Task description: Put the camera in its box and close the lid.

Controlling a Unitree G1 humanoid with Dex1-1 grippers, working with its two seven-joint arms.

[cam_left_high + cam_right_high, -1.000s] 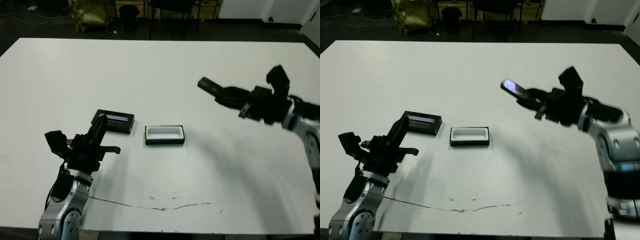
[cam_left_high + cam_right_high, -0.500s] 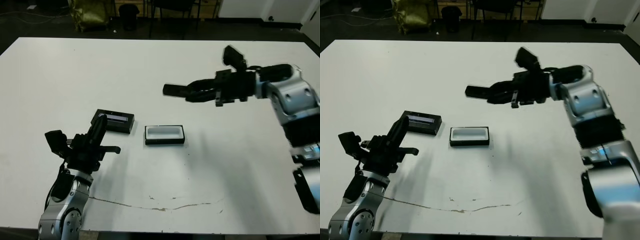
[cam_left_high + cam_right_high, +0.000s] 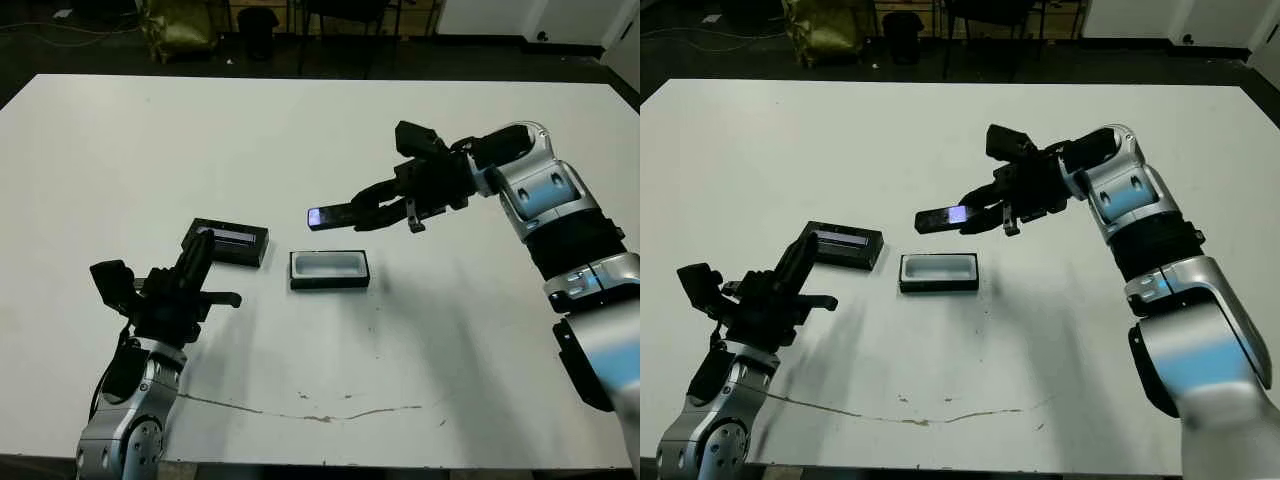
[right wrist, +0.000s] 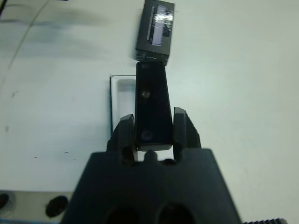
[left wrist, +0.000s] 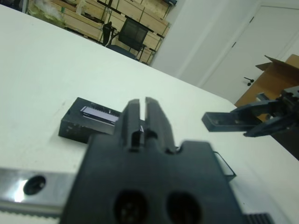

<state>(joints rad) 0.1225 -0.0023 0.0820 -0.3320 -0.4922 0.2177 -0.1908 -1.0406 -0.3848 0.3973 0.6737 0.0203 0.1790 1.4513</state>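
Note:
The camera (image 3: 340,213), a slim black bar with a bluish glint at its tip, hangs in the air just behind and above the box (image 3: 330,270). My right gripper (image 3: 385,205) is shut on its rear end. In the right wrist view the camera (image 4: 152,100) sticks out between the fingers over the white-lined box (image 4: 122,100), with the lid (image 4: 156,30) beyond. The lid (image 3: 232,243), black with a pale stripe, lies flat on the table left of the box. My left gripper (image 3: 195,262) hovers low just in front of the lid, shut on nothing.
A thin dark scratch (image 3: 320,412) runs across the white table (image 3: 470,340) near its front edge. Chairs and a yellow-green bag (image 3: 180,25) stand on the dark floor past the far edge. A cardboard carton (image 5: 280,70) shows in the left wrist view.
My right arm has swung the camera leftward and lower, from far right of the table to just above the box. The left arm, lid and box have not moved.

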